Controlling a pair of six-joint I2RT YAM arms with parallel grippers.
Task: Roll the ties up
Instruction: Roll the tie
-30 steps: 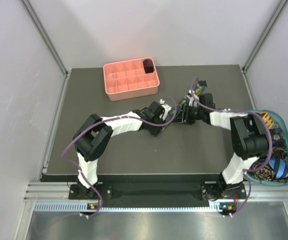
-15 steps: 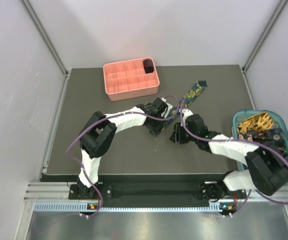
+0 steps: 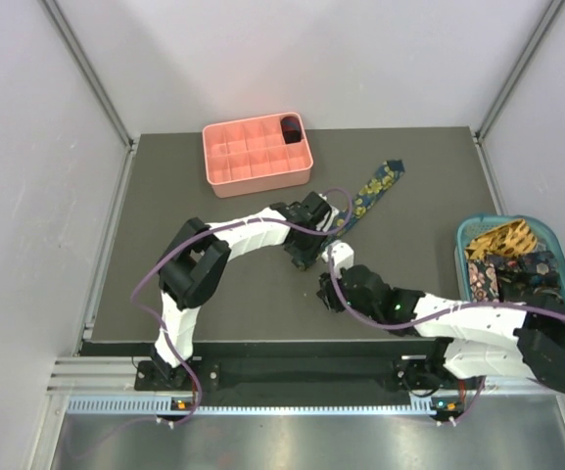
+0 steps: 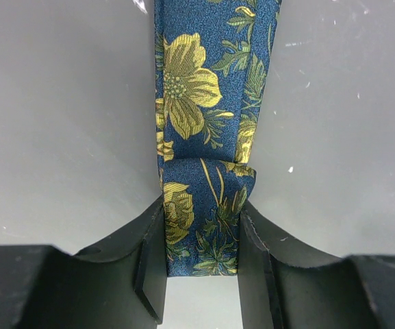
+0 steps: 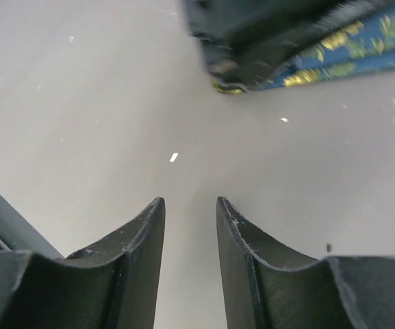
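A navy tie with yellow flowers (image 3: 372, 189) lies straight on the dark table, running up-right from the middle. My left gripper (image 3: 321, 238) is shut on its near end. In the left wrist view the tie (image 4: 207, 96) has its end folded over once, and the gripper (image 4: 202, 209) clamps that fold from both sides. My right gripper (image 3: 325, 294) is open and empty, low over bare table just in front of the left one. In its own view the right gripper (image 5: 189, 202) holds nothing; the left gripper (image 5: 252, 34) and the tie (image 5: 351, 51) show at the top.
A salmon-pink grid tray (image 3: 225, 174) stands at the back, with a dark maroon coil (image 3: 290, 128) in its far right cell. A teal basket (image 3: 559, 233) at the right edge holds several more ties, a gold-striped one (image 3: 502, 238) on top.
My right arm has swung away from the tie, toward the front and left to a spot in front of the left gripper. The tie's far part now lies stretched out straight. The left gripper has stayed put.
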